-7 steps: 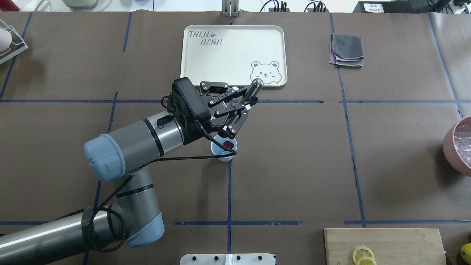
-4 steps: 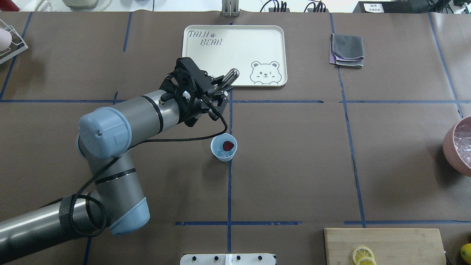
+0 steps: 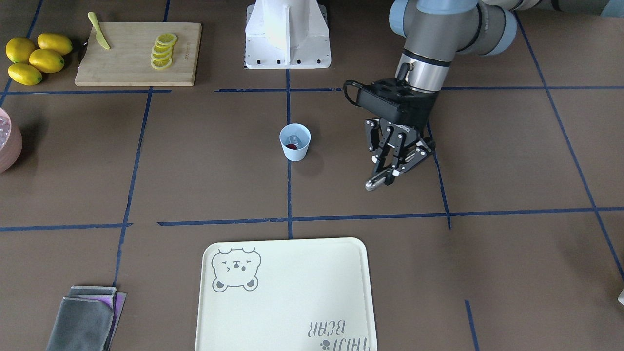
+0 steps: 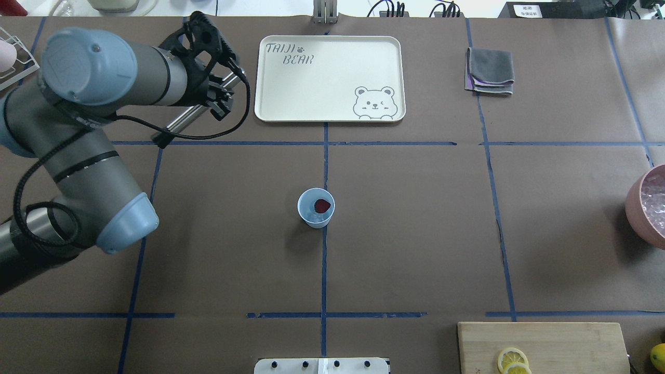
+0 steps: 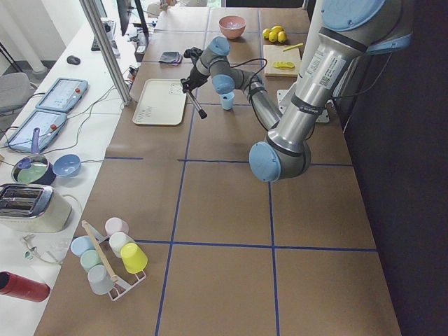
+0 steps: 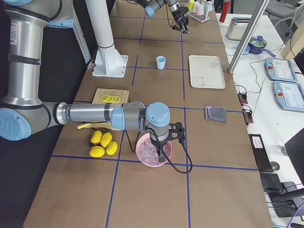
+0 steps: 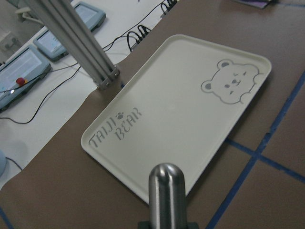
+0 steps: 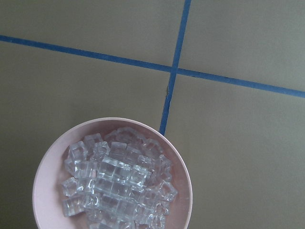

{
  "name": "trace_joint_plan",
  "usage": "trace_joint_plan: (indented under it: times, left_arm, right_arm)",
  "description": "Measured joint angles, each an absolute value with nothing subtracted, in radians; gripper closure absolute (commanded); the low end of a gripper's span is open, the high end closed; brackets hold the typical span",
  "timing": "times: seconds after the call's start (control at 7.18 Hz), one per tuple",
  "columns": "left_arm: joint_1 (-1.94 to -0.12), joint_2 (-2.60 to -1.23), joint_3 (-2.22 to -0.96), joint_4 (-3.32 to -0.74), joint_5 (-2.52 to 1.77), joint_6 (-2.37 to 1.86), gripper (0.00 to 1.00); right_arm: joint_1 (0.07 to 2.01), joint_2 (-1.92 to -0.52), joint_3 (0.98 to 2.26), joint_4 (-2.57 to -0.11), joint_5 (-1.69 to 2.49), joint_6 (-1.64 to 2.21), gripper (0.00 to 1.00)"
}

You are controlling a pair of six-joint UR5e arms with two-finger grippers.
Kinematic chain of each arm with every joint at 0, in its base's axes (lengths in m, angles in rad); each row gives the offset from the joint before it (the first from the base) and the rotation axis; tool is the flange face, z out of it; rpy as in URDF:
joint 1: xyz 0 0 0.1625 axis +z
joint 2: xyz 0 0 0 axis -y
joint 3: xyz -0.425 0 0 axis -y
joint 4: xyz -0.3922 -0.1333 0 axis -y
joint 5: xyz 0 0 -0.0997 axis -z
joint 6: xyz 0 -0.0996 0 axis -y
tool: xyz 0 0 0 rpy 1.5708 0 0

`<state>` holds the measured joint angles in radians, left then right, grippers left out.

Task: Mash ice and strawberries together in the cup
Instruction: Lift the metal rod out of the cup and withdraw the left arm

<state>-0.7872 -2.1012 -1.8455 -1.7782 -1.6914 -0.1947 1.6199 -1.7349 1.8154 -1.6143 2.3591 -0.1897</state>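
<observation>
The pale-blue cup (image 4: 316,208) stands upright at the table's middle. It holds a dark-red strawberry (image 4: 322,205) and a clear ice cube (image 3: 294,135). My left gripper (image 4: 220,90) is shut on a metal muddler rod (image 4: 182,120). In the overhead view it is held above the table to the left of the tray, well away from the cup. The front view shows the same gripper (image 3: 392,168) and the rod's rounded tip (image 3: 372,185). The rod's end (image 7: 166,193) fills the bottom of the left wrist view. My right gripper (image 6: 159,146) hangs over the pink bowl; I cannot tell whether it is open or shut.
A cream bear tray (image 4: 280,98) lies at the far middle and a folded grey cloth (image 4: 490,70) at the far right. The pink bowl (image 8: 187,183) of ice cubes (image 8: 116,186) sits at the right edge. A cutting board (image 4: 540,337) with lemon slices is at the near right, with whole lemons (image 3: 34,57) beside it.
My left gripper has swung away from above the cup to the far left, carrying the muddler, and now sits left of the tray. The cup has not moved.
</observation>
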Motion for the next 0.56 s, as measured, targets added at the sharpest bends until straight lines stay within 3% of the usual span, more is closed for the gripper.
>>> trace_joint_plan:
  times: [0.28, 0.56]
  left_arm:
    - [-0.947, -2.081, -1.850, -1.521, -1.861, -0.196, 0.98]
    - [-1.075, -1.990, -1.841, -1.423, -1.956, -0.303, 0.95]
  right_arm:
    - [1.620, -1.734, 1.817, -1.614, 2.358, -0.191, 0.00]
    - [1.620, -1.734, 1.819, -1.614, 2.358, -0.190, 0.00]
